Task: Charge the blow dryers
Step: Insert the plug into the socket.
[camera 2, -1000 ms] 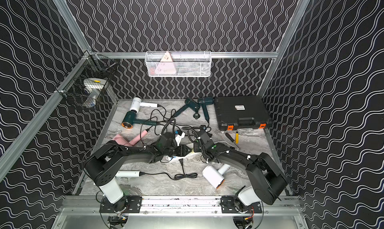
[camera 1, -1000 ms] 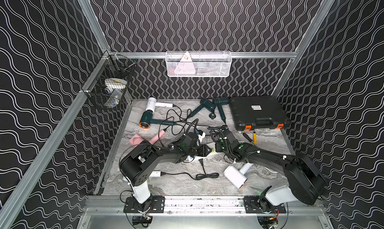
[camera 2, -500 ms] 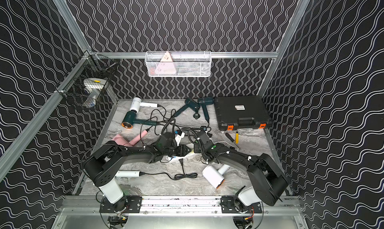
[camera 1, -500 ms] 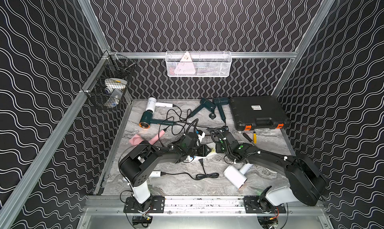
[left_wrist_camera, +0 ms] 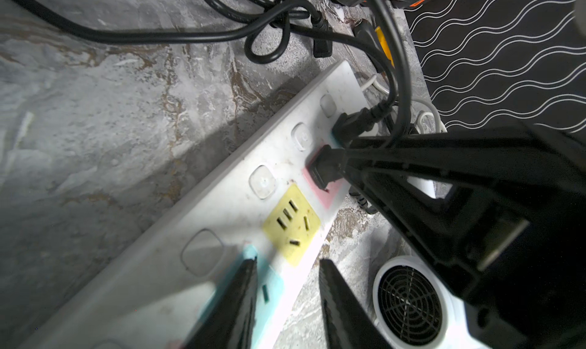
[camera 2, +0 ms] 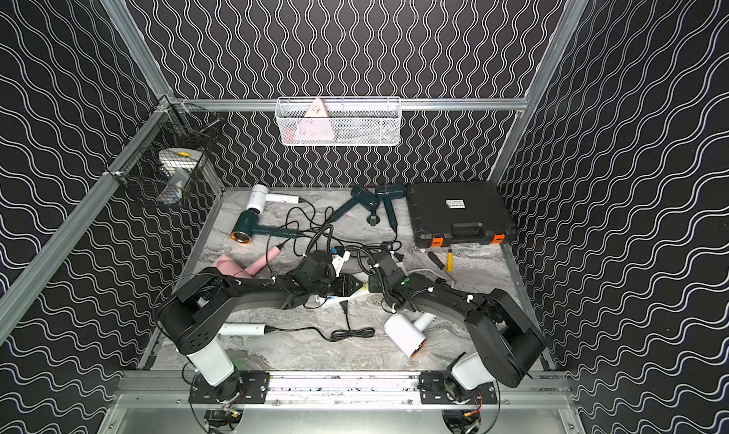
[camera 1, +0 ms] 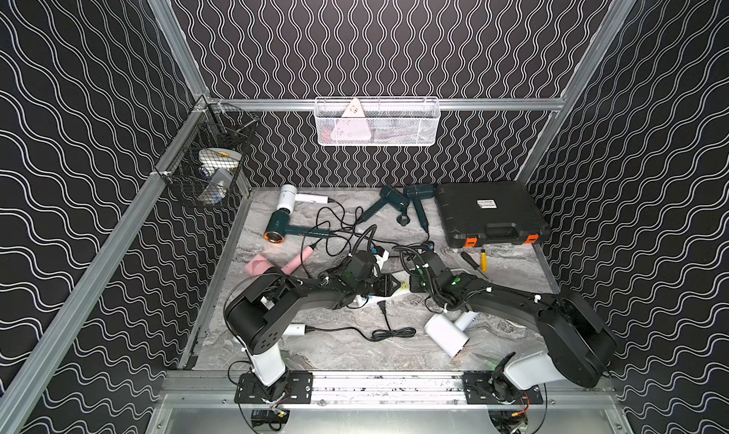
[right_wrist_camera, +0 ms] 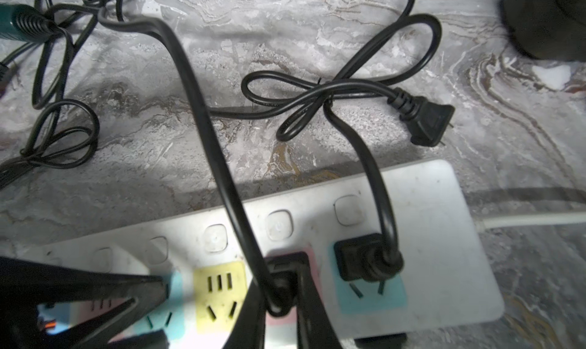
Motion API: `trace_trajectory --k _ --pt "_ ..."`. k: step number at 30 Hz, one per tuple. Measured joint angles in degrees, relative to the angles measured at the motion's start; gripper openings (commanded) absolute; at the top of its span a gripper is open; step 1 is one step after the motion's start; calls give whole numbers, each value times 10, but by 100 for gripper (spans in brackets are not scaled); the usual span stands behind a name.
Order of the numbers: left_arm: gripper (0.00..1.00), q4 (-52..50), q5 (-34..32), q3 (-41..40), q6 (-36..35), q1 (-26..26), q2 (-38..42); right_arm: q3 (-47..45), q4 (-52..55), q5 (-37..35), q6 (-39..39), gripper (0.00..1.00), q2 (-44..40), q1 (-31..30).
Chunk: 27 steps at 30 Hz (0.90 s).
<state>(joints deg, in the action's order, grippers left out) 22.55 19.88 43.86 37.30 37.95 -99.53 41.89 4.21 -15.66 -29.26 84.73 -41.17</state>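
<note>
Nearest, lower right of centre in both top views: a white blow dryer (camera 1: 445, 333) is lying on the marble table (camera 1: 355, 353), its handle tucking under our right arm. Lower left, a second white dryer (camera 1: 294, 328) is showing only its handle past our left arm. Its black cord is running to a tied cord bundle (camera 1: 390, 333) at lower centre.

Mid-frame, we're working both arms over the white power strip (right_wrist_camera: 428, 236).
- Right gripper (right_wrist_camera: 283, 280): we're clamping the black plug (right_wrist_camera: 285, 263), which is sitting in the pink socket (right_wrist_camera: 314, 252).
- Left gripper (left_wrist_camera: 287, 263): jaws are standing apart. One fingertip (left_wrist_camera: 245, 284) is sitting over the strip by a teal socket, the other is hanging past the strip's edge.
- A yellow socket (right_wrist_camera: 218, 287) is lying between the two grippers.
- A second plug (right_wrist_camera: 364, 258) is sitting in the next socket along.
- A loose plug (right_wrist_camera: 428, 122) is lying on the table near the strip.

Further back, left of centre in a top view, we're seeing the pink dryer (camera 1: 272, 264), then the copper-ringed teal dryer (camera 1: 282, 227), then a third white dryer (camera 1: 287, 197) at the back edge. Their cords are tangling at centre.

Upper centre: a teal dryer (camera 1: 388, 198) and another teal one (camera 1: 419, 194) are lying heads together. The black case (camera 1: 489, 215) is sitting just to their right.
</note>
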Motion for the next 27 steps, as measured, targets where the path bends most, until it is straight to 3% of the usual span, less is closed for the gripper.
trace_trajectory --k 8,19,23,27 --pt "41 -5 -5 0 -2 0 5 7 2 -1 -16 0 20 0" --pt "47 -28 -20 -12 -26 0 62 82 46 -14 -25 0 78 0" --pt "55 -37 -38 -21 -33 0 101 104 96 -9 -29 23 71 0" --pt "70 -50 -66 -35 -46 0 147 134 189 5 -28 37 50 0"
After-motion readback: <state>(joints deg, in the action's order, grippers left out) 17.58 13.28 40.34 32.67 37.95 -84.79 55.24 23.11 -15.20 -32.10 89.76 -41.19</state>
